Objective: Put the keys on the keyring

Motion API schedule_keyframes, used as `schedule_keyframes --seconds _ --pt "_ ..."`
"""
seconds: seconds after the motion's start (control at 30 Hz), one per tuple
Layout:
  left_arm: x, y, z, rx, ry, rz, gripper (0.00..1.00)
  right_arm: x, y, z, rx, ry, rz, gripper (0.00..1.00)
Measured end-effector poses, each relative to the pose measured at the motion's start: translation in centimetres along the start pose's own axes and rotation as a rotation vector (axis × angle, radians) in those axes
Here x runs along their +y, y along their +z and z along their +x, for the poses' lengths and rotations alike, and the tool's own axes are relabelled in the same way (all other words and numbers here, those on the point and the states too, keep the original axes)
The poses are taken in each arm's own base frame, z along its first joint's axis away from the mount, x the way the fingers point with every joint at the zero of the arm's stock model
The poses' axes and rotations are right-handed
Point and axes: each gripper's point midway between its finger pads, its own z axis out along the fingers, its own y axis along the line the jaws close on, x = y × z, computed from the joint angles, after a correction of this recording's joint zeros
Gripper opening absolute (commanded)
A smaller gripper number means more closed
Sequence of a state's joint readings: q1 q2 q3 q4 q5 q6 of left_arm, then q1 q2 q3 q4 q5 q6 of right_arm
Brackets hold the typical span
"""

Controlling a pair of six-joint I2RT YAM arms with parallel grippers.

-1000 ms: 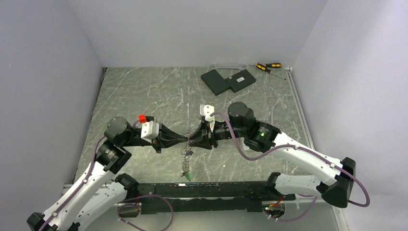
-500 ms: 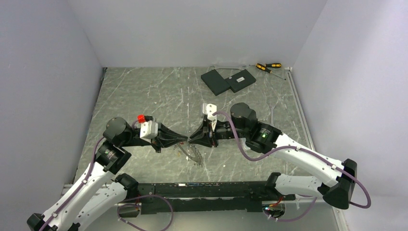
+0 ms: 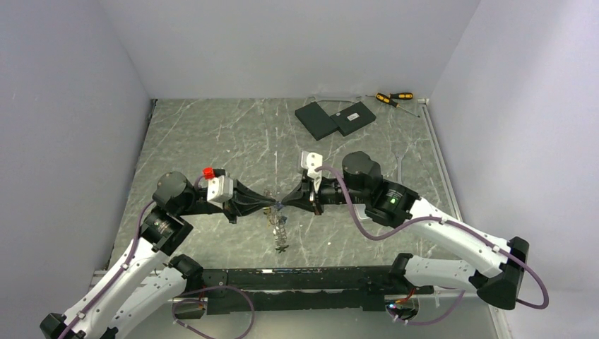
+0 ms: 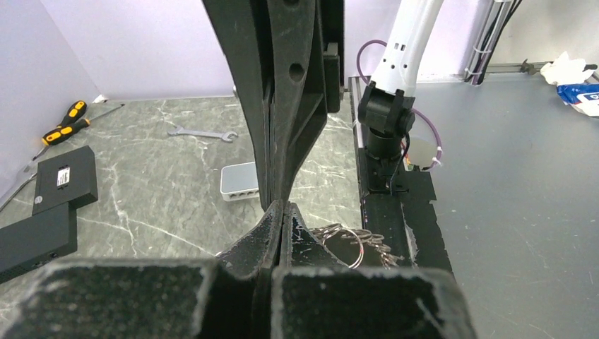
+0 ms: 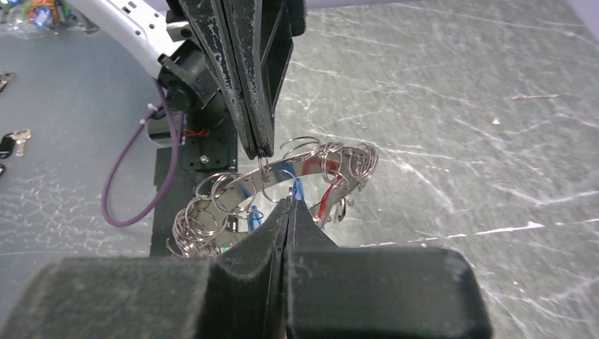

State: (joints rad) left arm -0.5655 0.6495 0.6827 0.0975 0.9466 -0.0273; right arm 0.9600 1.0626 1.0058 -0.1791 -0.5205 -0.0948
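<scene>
Two end effectors meet tip to tip in the top view, over the desk [image 3: 212, 141] near the middle of its near edge. The left end effector [image 3: 272, 205] and the right end effector [image 3: 285, 205] both have their jaws pressed together. The keyring [image 3: 280, 227] hangs below that meeting point, clear of the surface, too small here to read in detail.

In the left wrist view the left fingers lie shut flat against each other. Thin wire loops of the keyring [image 4: 346, 240] show just beside the tips, but the grip point itself is hidden.

The right wrist view shows the keyring as a curved metal band strung with many small split rings, and the left tips pinch it at its top. The keys [image 5: 297, 191] appear only as blue and red slivers among the rings. The right fingers are closed, tips against the bundle by the blue piece; whether they pinch anything I cannot tell.

The bundle looks light, stiff in each part yet loose as a whole, so it will likely swing about a single pinch. The smooth metal is probably slippery. The band itself, not a dangling ring, seems the steadier hold.
</scene>
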Motion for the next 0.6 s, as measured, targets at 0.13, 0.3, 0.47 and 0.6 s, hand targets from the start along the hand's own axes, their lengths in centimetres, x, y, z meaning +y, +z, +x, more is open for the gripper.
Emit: schedule_keyframes --seconds 0.13,0.3,0.47,0.6 --pt "0.1 0.0 0.1 0.005 -0.005 -0.005 0.00 -0.4 -1.0 -1.2 -0.011 -0.039 0.042 0.00" --pt "0.2 0.0 0.2 0.005 -0.002 -0.011 0.00 -0.5 -1.8 -2.4 -0.030 -0.075 0.066 0.00" --pt "0.2 0.0 0.2 0.007 -0.004 -0.011 0.00 -0.8 -1.8 -2.2 -0.022 -0.078 0.078 0.00" --pt "0.3 0.1 0.3 0.009 -0.008 -0.011 0.00 -0.8 -1.8 -2.2 -0.022 -0.079 0.080 0.24"
